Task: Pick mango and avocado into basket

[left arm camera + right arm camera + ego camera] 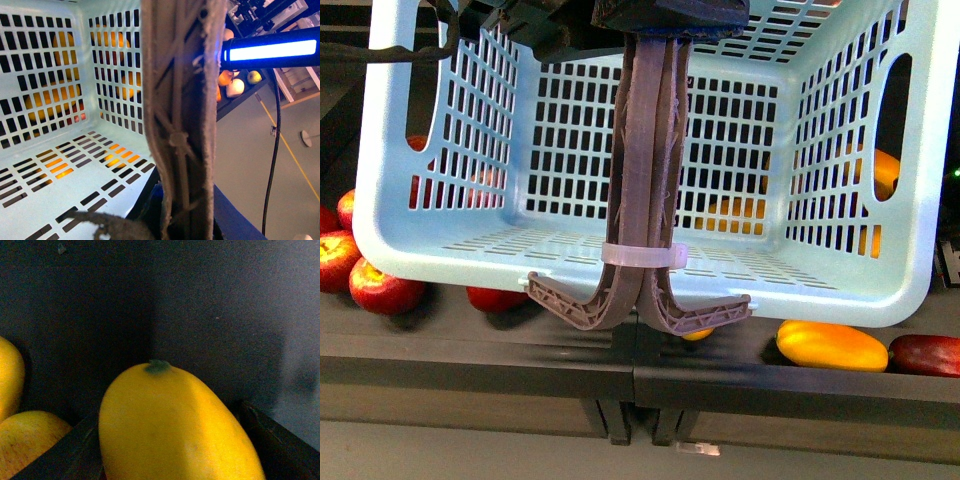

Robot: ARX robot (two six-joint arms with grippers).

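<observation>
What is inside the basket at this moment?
No fruit shows on the basket floor in the front or left wrist view. The left gripper's fingers hang across the opening and hide a strip of it; yellow fruit and red fruit show only through the slots, outside.

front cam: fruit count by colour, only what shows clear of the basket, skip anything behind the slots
Red apples, left of and under the basket: 5
Dark red fruit, at the right edge: 1
Yellow-orange mango: 1
Yellow fruit sliver below the left gripper's fingers, mostly hidden: 1
Total: 8
</observation>
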